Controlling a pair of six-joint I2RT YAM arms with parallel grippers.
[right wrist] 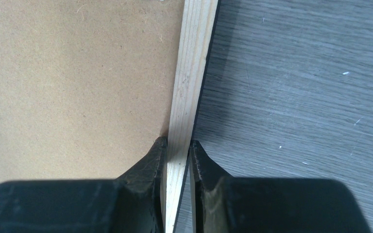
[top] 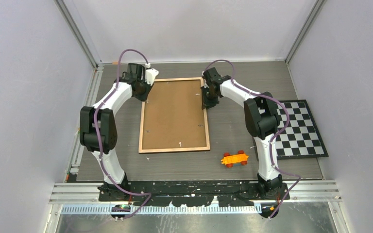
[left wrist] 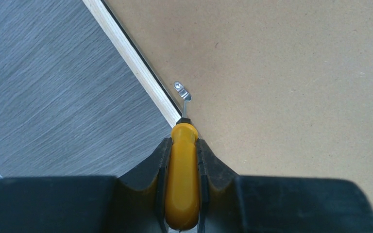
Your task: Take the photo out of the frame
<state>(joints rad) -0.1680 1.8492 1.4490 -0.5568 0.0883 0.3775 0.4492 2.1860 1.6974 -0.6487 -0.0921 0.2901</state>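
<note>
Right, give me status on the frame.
Left fingers shut on yellow-handled tool, tip at silver clip. Right fingers clamp light wooden rim of brown-backed frame. Photo unseen. Orange toy cart sits apart.

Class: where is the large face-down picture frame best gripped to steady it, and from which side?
The light wooden rim on a long edge, from above, straddling it: it is a narrow strip, while the brown backing board is too broad and flat. The right gripper grips so.
</note>
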